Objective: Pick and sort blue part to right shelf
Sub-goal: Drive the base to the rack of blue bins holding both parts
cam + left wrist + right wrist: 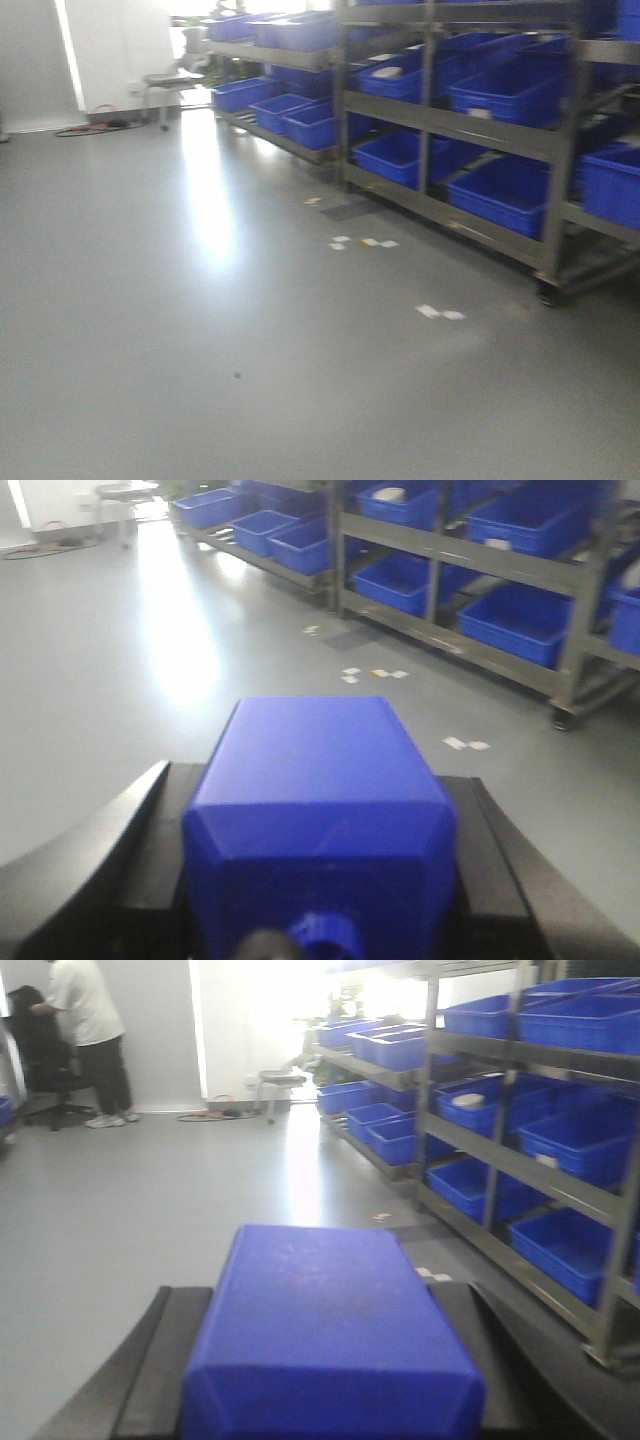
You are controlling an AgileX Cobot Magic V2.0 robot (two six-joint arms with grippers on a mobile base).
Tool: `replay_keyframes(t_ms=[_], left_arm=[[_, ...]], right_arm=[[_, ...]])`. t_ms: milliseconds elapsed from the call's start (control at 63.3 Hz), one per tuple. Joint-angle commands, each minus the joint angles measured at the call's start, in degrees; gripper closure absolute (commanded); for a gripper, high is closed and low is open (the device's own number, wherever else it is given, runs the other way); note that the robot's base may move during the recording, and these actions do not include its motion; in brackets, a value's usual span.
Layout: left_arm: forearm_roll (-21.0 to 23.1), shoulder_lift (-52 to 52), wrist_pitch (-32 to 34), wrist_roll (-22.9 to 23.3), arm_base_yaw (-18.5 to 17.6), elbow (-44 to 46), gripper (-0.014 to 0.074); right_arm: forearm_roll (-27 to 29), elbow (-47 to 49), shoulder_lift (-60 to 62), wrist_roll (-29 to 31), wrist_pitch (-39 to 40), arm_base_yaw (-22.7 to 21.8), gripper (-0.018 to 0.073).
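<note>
Although both arms are loaded, nothing has reached the rack yet. The left pincer [318, 815] is closed around a blue part [315, 750], a chamfered block with a round boss on its near end, with its black fingers [120, 850] against either flank. The right pincer [318, 1345] clamps a second blue part [315, 1280], a flat-topped block, in the same way. Both parts are carried above the grey floor [200, 350], well apart from any shelf. In the front view a stool [170, 80] stands far off at the left by a bright opening, a few white scraps [440, 313] lie on the floor nearer the middle, and the right shelf [450, 122], a grey steel rack with rows of large blue bins [510, 190], runs along the right side at an angle to the robot. A person [85, 1030] in a white top stands at the far left of the right wrist view, away from the rack. I judge the picking done and the sorting wholly left: the base has to close on the rack and face it, then each arm must reach over a rail and release its part into a bin. Which bin is meant cannot be told, and blur hides most of the bins' contents.
</note>
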State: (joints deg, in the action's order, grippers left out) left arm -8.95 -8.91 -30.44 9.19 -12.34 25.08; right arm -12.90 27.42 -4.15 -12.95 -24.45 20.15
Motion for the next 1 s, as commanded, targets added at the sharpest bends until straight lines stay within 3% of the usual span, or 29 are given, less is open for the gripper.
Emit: replay_keyframes(t_ms=[0,980], left_arm=[[-0.27,-1.12,5.24,0.02,0.06,1.65,0.0262],[-0.27,-1.12,5.24,0.02,0.06,1.65,0.0262]], right_arm=[[-0.86,1.71,-1.22,0.24,5.03,-0.45,0.0344],[-0.86,1.71,-1.22,0.24,4.96,-0.45,0.0344]])
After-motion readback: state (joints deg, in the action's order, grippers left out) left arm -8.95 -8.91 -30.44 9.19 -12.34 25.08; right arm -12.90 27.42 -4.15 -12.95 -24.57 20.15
